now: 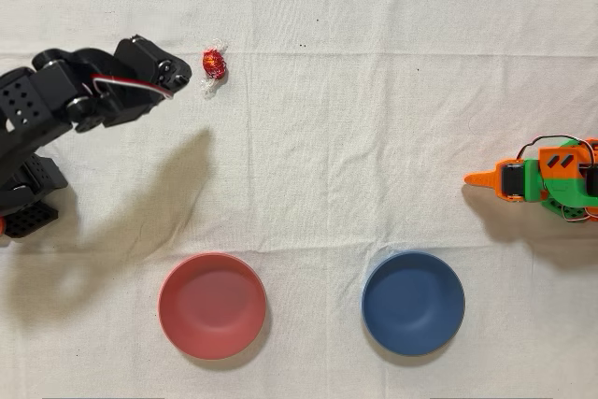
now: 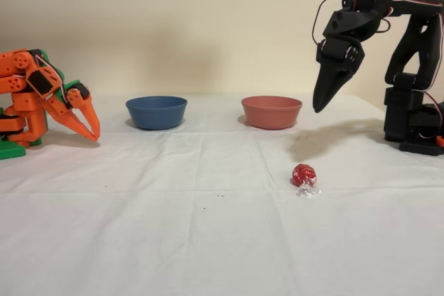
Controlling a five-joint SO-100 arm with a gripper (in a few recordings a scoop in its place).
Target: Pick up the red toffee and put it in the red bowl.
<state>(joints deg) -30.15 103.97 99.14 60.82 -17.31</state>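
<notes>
While end effector (image 2: 320,105) aloft (fingers together): foil-shiny red toffee (image 2: 303,175) on creased cloth (image 2: 208,240).

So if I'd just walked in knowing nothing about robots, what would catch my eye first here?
Probably the red toffee, a shiny speck alone on the white cloth. Above it in the fixed view hangs the black arm's gripper, raised off the table with its fingers together and pointing down. Behind sit the red bowl and a blue bowl side by side, with an idle orange arm at the far left.
</notes>
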